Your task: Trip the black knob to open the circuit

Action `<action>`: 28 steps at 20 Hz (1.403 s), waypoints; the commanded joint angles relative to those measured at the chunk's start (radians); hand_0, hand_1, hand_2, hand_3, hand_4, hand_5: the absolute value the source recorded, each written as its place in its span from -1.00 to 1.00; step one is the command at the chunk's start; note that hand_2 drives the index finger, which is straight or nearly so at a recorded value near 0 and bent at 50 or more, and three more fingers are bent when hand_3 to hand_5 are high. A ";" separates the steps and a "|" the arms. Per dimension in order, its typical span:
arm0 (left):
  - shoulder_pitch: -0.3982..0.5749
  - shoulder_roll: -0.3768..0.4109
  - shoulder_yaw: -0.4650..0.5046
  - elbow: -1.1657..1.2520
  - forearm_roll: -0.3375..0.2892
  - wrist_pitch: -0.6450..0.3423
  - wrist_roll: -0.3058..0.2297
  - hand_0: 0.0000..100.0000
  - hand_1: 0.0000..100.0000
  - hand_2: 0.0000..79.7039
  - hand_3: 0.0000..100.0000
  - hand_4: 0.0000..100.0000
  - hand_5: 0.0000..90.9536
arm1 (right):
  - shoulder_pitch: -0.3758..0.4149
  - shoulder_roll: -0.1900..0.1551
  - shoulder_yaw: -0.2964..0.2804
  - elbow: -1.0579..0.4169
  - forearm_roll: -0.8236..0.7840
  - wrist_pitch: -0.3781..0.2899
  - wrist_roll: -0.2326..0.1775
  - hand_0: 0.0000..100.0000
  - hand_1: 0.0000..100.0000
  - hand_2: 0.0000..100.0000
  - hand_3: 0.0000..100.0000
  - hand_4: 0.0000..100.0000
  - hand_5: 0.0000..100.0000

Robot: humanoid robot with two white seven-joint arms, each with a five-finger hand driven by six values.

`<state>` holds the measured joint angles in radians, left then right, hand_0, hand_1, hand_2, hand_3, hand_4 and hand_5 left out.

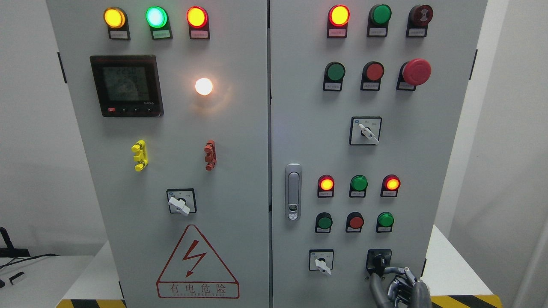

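Pinching the black knob (379, 259) at the cabinet's (299, 107) lower right, our right hand (400, 284) grips it with curled fingers, so we should twist steadily without slipping off.

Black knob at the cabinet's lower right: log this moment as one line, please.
stage: contact | right hand fingers reaching onto black knob | firm grasp: cannot tell | left hand: not in view | nearby white selector: untouched

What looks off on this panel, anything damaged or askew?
Nothing damaged. The cabinet doors sit closed, lamps and labels intact. Only notable: the right hand is at the black knob at lower right, fingers touching it.
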<state>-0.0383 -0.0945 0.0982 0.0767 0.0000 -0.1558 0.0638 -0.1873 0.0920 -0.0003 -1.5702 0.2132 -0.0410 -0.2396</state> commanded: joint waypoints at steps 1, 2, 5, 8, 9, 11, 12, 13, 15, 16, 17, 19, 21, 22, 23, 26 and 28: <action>0.000 -0.001 0.000 0.000 0.005 -0.001 0.001 -0.76 -0.22 -1.00 -1.00 -1.00 -1.00 | 0.000 0.000 0.000 -0.002 0.000 0.000 0.019 -0.17 0.50 0.09 0.92 1.00 1.00; 0.000 -0.001 0.000 0.000 0.005 -0.001 0.001 -0.76 -0.22 -1.00 -1.00 -1.00 -1.00 | 0.000 0.000 0.000 -0.002 0.000 0.000 0.019 -0.17 0.50 0.09 0.92 1.00 1.00; 0.000 -0.001 0.000 0.000 0.005 -0.001 0.001 -0.76 -0.22 -1.00 -1.00 -1.00 -1.00 | 0.000 0.000 0.000 -0.002 0.002 0.000 0.019 -0.17 0.50 0.09 0.92 1.00 1.00; 0.000 -0.001 0.000 0.000 0.005 -0.001 0.001 -0.76 -0.22 -1.00 -1.00 -1.00 -1.00 | 0.000 0.000 0.000 -0.002 0.002 0.000 0.019 -0.17 0.50 0.09 0.92 1.00 1.00; 0.000 -0.001 0.000 0.000 0.005 -0.001 0.001 -0.76 -0.22 -1.00 -1.00 -1.00 -1.00 | 0.000 0.000 0.000 -0.002 0.002 0.000 0.019 -0.17 0.50 0.09 0.92 1.00 1.00; 0.000 -0.001 0.000 0.000 0.005 -0.001 0.001 -0.76 -0.22 -1.00 -1.00 -1.00 -1.00 | 0.000 0.000 0.002 -0.002 0.002 0.000 0.019 -0.17 0.49 0.09 0.92 1.00 1.00; 0.000 -0.001 0.000 0.000 0.005 -0.001 0.001 -0.76 -0.22 -1.00 -1.00 -1.00 -1.00 | 0.000 0.000 0.003 0.001 0.003 0.000 0.019 -0.17 0.49 0.09 0.92 1.00 1.00; 0.000 -0.001 0.000 0.000 0.005 -0.001 0.001 -0.76 -0.22 -1.00 -1.00 -1.00 -1.00 | 0.000 0.000 0.003 0.001 0.003 0.000 0.019 -0.17 0.49 0.09 0.92 1.00 1.00; 0.000 -0.001 0.000 0.000 0.005 -0.001 0.001 -0.76 -0.22 -1.00 -1.00 -1.00 -1.00 | 0.000 0.000 0.003 0.001 0.003 0.000 0.019 -0.17 0.48 0.09 0.92 1.00 1.00; 0.000 0.001 0.000 0.000 0.005 -0.001 0.001 -0.76 -0.22 -1.00 -1.00 -1.00 -1.00 | 0.000 0.000 0.005 0.001 0.003 0.000 0.019 -0.18 0.48 0.08 0.92 1.00 1.00; 0.000 0.001 0.000 0.000 0.005 -0.001 0.001 -0.76 -0.22 -1.00 -1.00 -1.00 -1.00 | 0.000 0.000 0.003 0.001 0.003 0.000 0.019 -0.18 0.48 0.07 0.92 1.00 1.00; 0.000 -0.001 0.000 0.000 0.005 -0.001 0.001 -0.76 -0.22 -1.00 -1.00 -1.00 -1.00 | 0.000 0.000 0.005 0.003 0.003 0.007 0.020 -0.18 0.48 0.05 0.91 1.00 1.00; 0.000 -0.001 0.000 0.000 0.005 -0.001 0.001 -0.76 -0.22 -1.00 -1.00 -1.00 -1.00 | 0.000 0.000 0.003 0.001 0.003 0.018 0.020 -0.18 0.47 0.03 0.90 1.00 1.00; 0.000 0.001 0.000 0.000 0.005 -0.001 0.001 -0.76 -0.22 -1.00 -1.00 -1.00 -1.00 | 0.000 0.000 0.003 0.001 0.003 0.018 0.020 -0.18 0.47 0.02 0.90 1.00 1.00; 0.000 0.001 0.000 0.000 0.005 -0.001 0.001 -0.76 -0.22 -1.00 -1.00 -1.00 -1.00 | 0.000 0.000 0.003 0.001 0.003 0.018 0.020 -0.18 0.47 0.01 0.90 1.00 1.00; 0.000 -0.001 0.000 0.000 0.005 -0.001 0.001 -0.76 -0.22 -1.00 -1.00 -1.00 -1.00 | 0.000 0.000 0.003 -0.002 0.003 0.018 0.020 -0.18 0.47 0.00 0.90 1.00 1.00; 0.000 0.001 0.000 0.000 0.005 -0.001 0.001 -0.76 -0.22 -1.00 -1.00 -1.00 -1.00 | 0.000 0.000 0.003 -0.002 0.003 0.018 0.020 -0.18 0.46 0.00 0.90 1.00 1.00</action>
<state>-0.0384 -0.0947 0.0982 0.0767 0.0000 -0.1558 0.0638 -0.1871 0.0924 0.0008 -1.5700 0.2163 -0.0241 -0.2077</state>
